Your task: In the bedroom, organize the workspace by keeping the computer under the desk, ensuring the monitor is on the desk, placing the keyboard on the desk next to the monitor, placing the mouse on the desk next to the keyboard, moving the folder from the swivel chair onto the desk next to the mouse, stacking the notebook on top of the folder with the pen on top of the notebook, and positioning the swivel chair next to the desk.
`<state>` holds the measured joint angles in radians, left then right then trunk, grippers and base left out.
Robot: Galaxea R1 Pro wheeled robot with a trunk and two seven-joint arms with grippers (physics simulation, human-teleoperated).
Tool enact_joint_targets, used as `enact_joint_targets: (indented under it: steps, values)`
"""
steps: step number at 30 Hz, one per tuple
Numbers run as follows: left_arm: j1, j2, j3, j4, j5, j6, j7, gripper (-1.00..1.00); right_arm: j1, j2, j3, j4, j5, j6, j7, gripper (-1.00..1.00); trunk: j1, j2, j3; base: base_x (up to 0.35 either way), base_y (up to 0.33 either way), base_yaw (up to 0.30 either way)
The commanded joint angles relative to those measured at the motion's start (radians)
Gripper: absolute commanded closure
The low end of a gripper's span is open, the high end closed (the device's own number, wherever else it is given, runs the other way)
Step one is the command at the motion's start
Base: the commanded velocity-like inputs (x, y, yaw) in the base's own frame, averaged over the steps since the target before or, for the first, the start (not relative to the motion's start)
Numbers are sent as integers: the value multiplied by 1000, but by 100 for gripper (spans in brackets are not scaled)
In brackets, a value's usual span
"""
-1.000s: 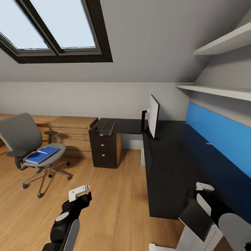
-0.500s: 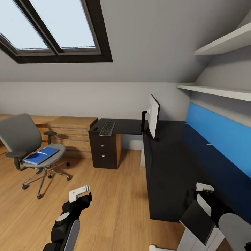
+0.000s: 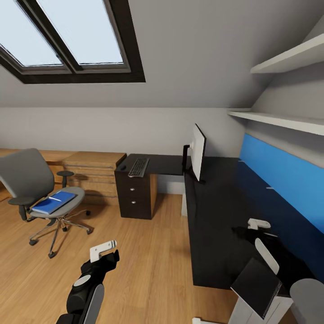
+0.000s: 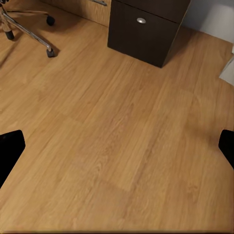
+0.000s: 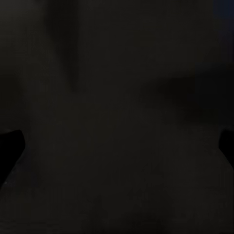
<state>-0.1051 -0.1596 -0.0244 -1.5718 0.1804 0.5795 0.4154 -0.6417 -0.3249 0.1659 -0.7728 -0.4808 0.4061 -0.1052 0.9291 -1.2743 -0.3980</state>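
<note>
While the robot stands on the wood floor (image 3: 148, 252), the head view puts the left gripper (image 3: 104, 250) at lower centre-left, over bare boards; in the left wrist view its two fingertips (image 4: 10, 148) sit at opposite frame edges, i.e. spread wide apart, w/ nothing between them. The right gripper (image 3: 257, 223) is at lower right, over the near end of the desk (image 3: 216, 211); the right wrist view gives a dark surface w/ dark fingertips (image 5: 9, 146) at opposite edges, so its pincer is likewise apart and holds nothing.

Mid frame, left: the swivel chair (image 3: 31, 180) stands on the floor, well apart from both grippers and up-left of the left one. On its seat lies the folder (image 3: 54, 202), blue, w/ the pen (image 3: 55, 198) as a thin white line on top. A notebook cannot be made out.

Farther, centre: the black drawer unit (image 3: 134, 195) carries the short wing of the desk; its lowest drawer and a chair caster also show in the left wrist view. On that wing lie the keyboard (image 3: 138, 166) and, just left of it, the mouse (image 3: 123, 167). The monitor (image 3: 197, 151) stands upright at the desk corner, right of the keyboard, seen nearly edge-on.

Right: blue back panel (image 3: 283, 175) runs along the desk; white shelves (image 3: 279, 119) above. Upper left: skylight (image 3: 67, 36). A wooden cabinet (image 3: 92, 168) sits against the far wall behind the chair.
</note>
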Motion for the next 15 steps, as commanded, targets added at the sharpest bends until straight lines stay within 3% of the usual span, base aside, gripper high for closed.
enact_joint_targets:
  steps: [1,11,15]
  values:
    - [-1,0,-2,0,10,2,9,-100,16,-2,6,-34,-15,15,-9,-100,0,-1,-1,0,0,0]
    - [-1,0,-3,5,9,1,8,-100,206,-5,-2,-431,-78,157,-15,-100,0,-1,-1,0,0,0]
    - [-1,0,-3,6,8,1,8,-100,275,-4,-48,-557,-143,206,-16,-100,0,-1,-1,0,0,0]
